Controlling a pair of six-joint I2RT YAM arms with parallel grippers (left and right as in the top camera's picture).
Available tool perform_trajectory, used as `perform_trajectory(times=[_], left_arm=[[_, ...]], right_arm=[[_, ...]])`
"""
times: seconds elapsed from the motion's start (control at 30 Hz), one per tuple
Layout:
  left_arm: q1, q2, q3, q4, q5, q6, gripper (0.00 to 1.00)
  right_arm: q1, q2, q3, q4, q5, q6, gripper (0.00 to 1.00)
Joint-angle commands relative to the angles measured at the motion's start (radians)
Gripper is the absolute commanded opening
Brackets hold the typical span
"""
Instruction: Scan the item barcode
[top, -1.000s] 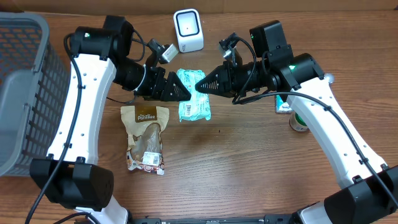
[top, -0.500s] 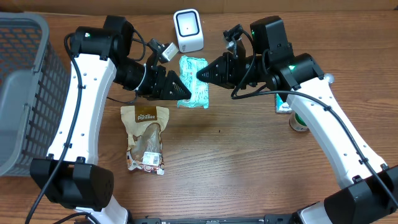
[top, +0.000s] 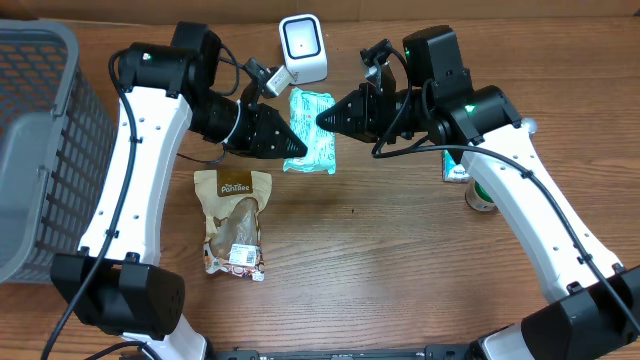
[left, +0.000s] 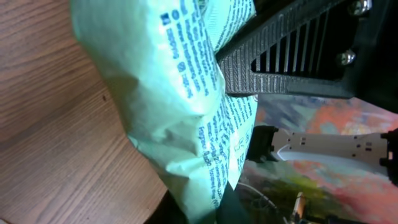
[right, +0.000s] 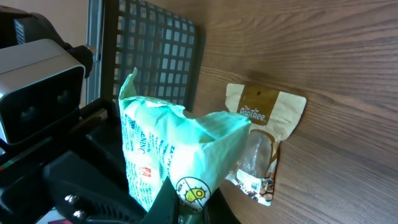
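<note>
- While both arms reach in toward the far middle of the table (top: 400, 290), a green packet (top: 312, 132) hangs between them, held up off the wood.
- The left gripper (top: 298, 150) is clamped on the packet's lower left edge. From its wrist camera the crinkled film with blue print fills the view, and one ribbed black finger (left: 280, 68) presses against it.
- The right gripper (top: 322, 120) is clenched on the opposite side of the same packet, near its upper right edge. Its wrist camera shows the packet standing up out of the closed fingers, with a round yellow-green logo near the pinch.
- The white scanner (top: 302, 48) stands at the far edge of the table, just beyond the top of the packet and not touching it.
- A brown pouch (top: 234, 222) lies flat on the table nearer to me, below the left gripper and apart from the packet.
- A grey basket (top: 40, 140) sits at the left end of the table.
- Off to the right, beside the right arm, a small green-and-white box (top: 456, 170) and a round roll (top: 480, 197) rest close together.
</note>
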Motion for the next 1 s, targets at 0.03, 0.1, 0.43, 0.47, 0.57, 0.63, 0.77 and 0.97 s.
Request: perform_trajectory(times=[0.03, 0.1, 0.43, 0.47, 0.57, 0.63, 0.77, 0.97], left_arm=[[-0.008, 0.010, 0.000, 0.012, 0.030, 0.011, 0.04], [-0.008, 0.010, 0.000, 0.012, 0.031, 0.011, 0.30], [-0.012, 0.010, 0.000, 0.011, 0.037, 0.011, 0.48], [-0.015, 0.010, 0.000, 0.011, 0.037, 0.011, 0.47], [-0.026, 0.010, 0.000, 0.011, 0.037, 0.011, 0.32], [-0.036, 0.010, 0.000, 0.013, 0.037, 0.011, 0.08], [-0.049, 0.010, 0.000, 0.020, 0.037, 0.011, 0.22], [-0.051, 0.010, 0.000, 0.023, 0.037, 0.011, 0.41]], right_arm=[[0.005, -0.006, 0.002, 0.004, -0.020, 0.000, 0.04], [0.005, -0.006, 0.002, 0.004, -0.020, 0.000, 0.04], [0.005, -0.006, 0.002, 0.008, -0.020, 0.000, 0.04], [0.005, -0.006, 0.002, 0.008, -0.020, 0.000, 0.04], [0.005, -0.006, 0.002, 0.008, -0.020, 0.000, 0.04], [0.005, -0.006, 0.002, 0.008, -0.019, 0.000, 0.04], [0.005, -0.006, 0.002, 0.008, -0.020, 0.000, 0.04], [0.005, -0.006, 0.002, 0.008, -0.020, 0.000, 0.04]])
